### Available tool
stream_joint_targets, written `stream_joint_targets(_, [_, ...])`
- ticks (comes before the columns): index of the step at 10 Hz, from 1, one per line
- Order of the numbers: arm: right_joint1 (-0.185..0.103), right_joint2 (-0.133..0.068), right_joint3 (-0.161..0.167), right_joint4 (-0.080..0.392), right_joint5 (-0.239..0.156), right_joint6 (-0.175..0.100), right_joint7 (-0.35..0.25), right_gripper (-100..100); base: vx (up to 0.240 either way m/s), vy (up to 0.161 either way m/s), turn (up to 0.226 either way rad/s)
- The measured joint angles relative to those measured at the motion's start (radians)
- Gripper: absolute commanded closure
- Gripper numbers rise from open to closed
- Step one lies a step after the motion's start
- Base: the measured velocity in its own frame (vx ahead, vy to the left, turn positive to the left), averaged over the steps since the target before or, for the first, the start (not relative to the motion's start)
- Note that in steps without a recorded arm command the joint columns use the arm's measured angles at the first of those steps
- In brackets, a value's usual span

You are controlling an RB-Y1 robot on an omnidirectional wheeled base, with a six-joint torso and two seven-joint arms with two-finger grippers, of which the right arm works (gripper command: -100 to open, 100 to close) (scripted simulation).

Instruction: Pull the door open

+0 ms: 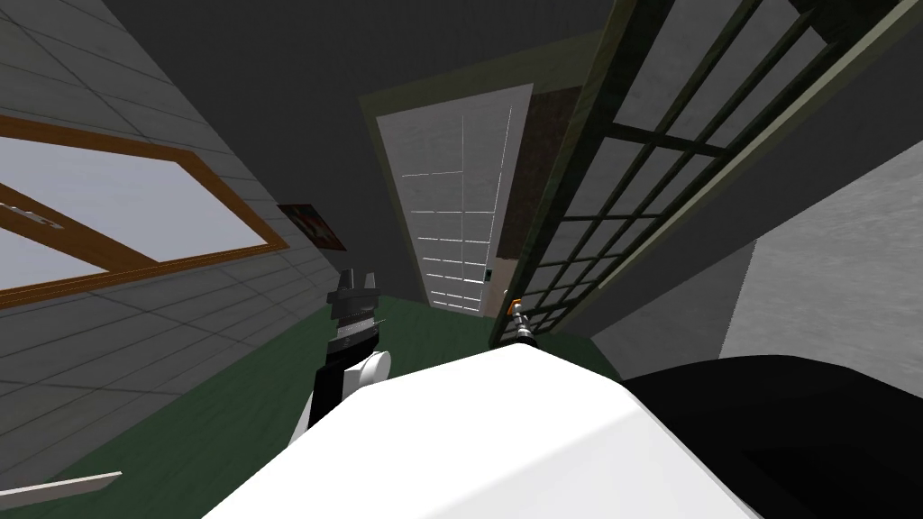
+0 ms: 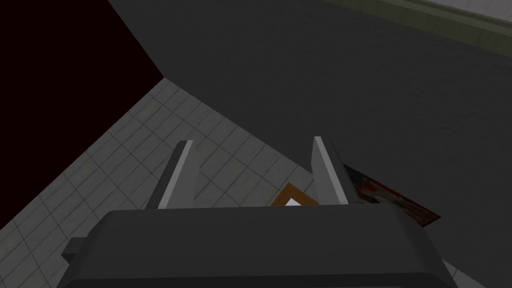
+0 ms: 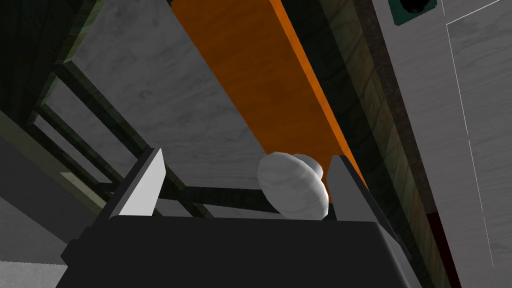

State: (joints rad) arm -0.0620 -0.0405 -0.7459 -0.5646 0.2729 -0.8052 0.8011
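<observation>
Left claw (image 2: 252, 145), released, stands idle at your left. Right claw (image 3: 247, 162), also released, straddles the knob (image 3: 292, 185) of the door (image 3: 150, 90). The knob sits close beside one finger, so an off-centre clench may slip on the pull.

Two doors show: one white panelled door (image 1: 455, 198) and one dark-framed door (image 1: 649, 171) of many panes. The dark-framed door carries one pale round knob (image 3: 292, 186), with one orange strip (image 3: 260, 65) beside it. The tiled wall (image 1: 180, 342) holds one wood-framed window (image 1: 135, 198), and the plain dark wall one picture (image 1: 313, 225). There are two grippers, the left gripper (image 2: 252, 145) and the right gripper (image 3: 247, 155), each with two fingers (image 2: 175, 175).
</observation>
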Motion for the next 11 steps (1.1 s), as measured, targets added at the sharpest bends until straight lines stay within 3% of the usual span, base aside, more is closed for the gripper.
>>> stream_joint_targets(1, [0.007, 0.007, 0.009, -0.019, -0.002, 0.013, -0.026, 100, -0.041, -0.031, 0.04])
stream_joint_targets(3, [0.002, -0.006, 0.013, 0.012, -0.007, -0.007, -0.049, 100, -0.016, 0.009, 0.035])
stream_joint_targets(4, [0.021, 0.008, 0.021, -0.039, -0.009, 0.022, -0.075, 100, -0.04, -0.026, 0.048])
stream_joint_targets(5, [0.019, 0.006, 0.025, -0.039, -0.012, 0.029, -0.093, 100, -0.033, -0.046, 0.018])
stream_joint_targets(6, [0.0, -0.003, 0.02, 0.003, -0.017, 0.01, -0.088, 100, -0.041, -0.052, 0.098])
stream_joint_targets(7, [-0.03, -0.023, 0.012, 0.079, -0.031, -0.032, -0.088, 100, -0.03, -0.037, 0.066])
stream_joint_targets(8, [-0.02, -0.015, 0.017, 0.069, -0.032, -0.037, -0.103, 100, -0.02, -0.007, 0.012])
stream_joint_targets(9, [-0.04, -0.032, 0.014, 0.116, -0.036, -0.051, -0.106, 100, 0.003, -0.012, -0.007])
stream_joint_targets(10, [-0.015, -0.014, 0.022, 0.069, -0.031, -0.029, -0.117, 100, -0.004, 0.01, -0.037])
stream_joint_targets(11, [-0.023, -0.019, 0.022, 0.075, -0.031, -0.02, -0.12, 100, -0.009, 0.013, 0.005])
